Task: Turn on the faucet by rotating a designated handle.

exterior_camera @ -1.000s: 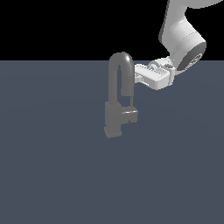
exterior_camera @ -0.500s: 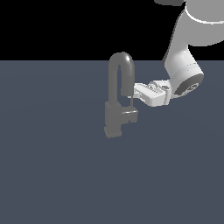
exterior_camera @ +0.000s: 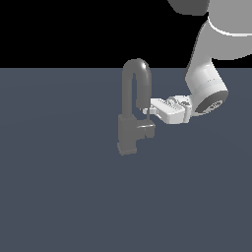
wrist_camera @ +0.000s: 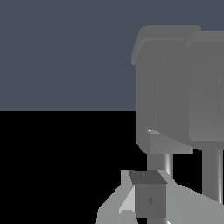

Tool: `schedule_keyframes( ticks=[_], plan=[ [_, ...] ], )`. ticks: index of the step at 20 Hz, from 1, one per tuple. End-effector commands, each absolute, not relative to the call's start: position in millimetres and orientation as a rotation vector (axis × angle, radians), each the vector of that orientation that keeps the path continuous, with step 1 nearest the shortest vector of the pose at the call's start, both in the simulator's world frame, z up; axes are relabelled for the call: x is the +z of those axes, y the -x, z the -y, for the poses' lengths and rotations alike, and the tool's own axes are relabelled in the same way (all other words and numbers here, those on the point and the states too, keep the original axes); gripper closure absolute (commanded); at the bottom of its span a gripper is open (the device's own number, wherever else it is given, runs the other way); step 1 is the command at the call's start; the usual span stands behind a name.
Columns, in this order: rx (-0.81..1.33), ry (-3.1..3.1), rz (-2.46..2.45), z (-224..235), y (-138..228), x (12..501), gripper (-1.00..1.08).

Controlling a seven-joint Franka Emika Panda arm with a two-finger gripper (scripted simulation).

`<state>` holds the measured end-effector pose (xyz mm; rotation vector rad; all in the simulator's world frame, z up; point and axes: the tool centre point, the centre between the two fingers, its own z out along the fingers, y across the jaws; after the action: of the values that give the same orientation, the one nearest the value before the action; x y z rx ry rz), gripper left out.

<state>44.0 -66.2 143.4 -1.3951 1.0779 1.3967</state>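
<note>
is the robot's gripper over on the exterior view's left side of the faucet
No, the gripper reaches in from the exterior view's right of the faucet.

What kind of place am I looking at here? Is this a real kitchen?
Probably not: it looks like a bare computer simulation. A matte grey gooseneck faucet stands alone on a flat slate-blue floor, under a black void, with a white robot arm's gripper beside it.

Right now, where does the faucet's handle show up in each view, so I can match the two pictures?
Exterior view: the handle juts from the faucet body toward the exterior view's right, just below the gripper.
Wrist view: the handle is probably the wedge-shaped stub under the faucet's blocky body, just beyond the gripper's fingertips.
Shared landmark: the faucet's blocky body.
</note>
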Motion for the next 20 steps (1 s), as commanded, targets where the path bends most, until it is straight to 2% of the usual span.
schedule_keyframes(
  ticks=[1, 20],
  plan=[
    [1.396, 1.395, -1.078, 67, -41, 144, 1.08],
    [1.396, 1.395, -1.078, 78, 2, 155, 1.08]
  ],
)
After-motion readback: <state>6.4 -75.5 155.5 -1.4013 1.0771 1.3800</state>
